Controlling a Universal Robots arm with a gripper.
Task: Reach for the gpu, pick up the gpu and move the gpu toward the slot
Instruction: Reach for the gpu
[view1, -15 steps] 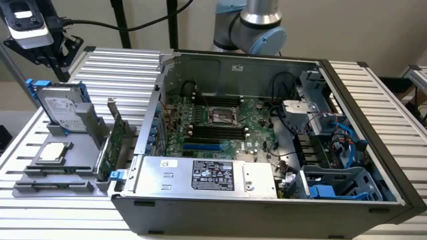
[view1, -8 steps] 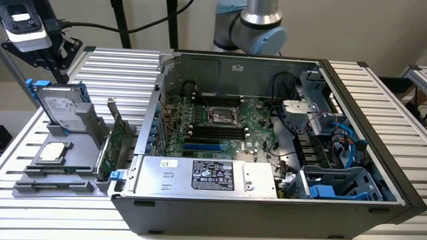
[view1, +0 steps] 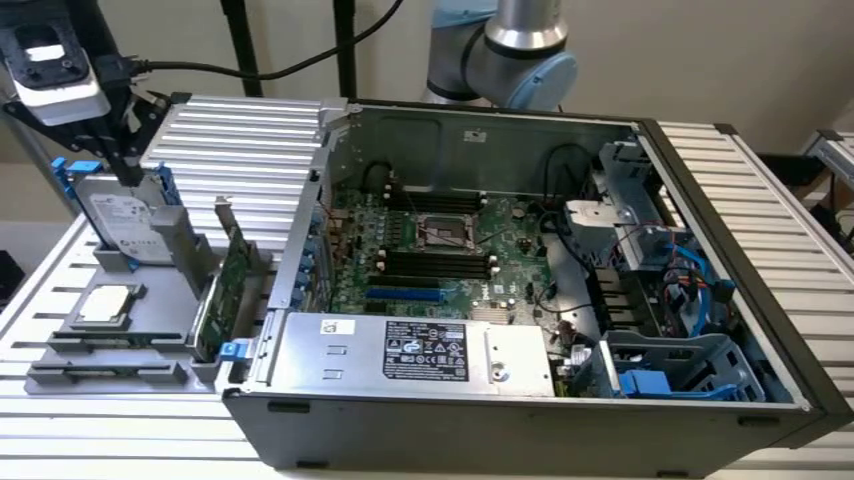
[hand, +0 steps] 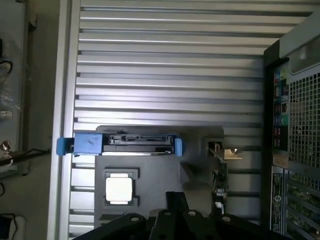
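The gpu (view1: 235, 282) is a thin green card standing on edge in a grey holder (view1: 160, 370) at the exterior view's left, just outside the computer case. Its silver bracket (view1: 224, 215) points up. In the wrist view the gpu (hand: 218, 176) appears edge-on, with the bracket (hand: 226, 152) beside it. My gripper (view1: 128, 172) hangs above the upright silver hard drive (view1: 123, 218), off to the side of the gpu and not touching it. Its fingers (hand: 176, 201) are shut together with nothing between them. A blue slot (view1: 407, 295) lies on the motherboard.
The hard drive (hand: 120, 144) with blue rails and a square silver chip (hand: 120, 188) share the holder. The open computer case (view1: 534, 400) takes up the exterior view's middle and right, with its side wall (view1: 314, 230) next to the gpu. Ribbed metal table (hand: 170, 60) lies around.
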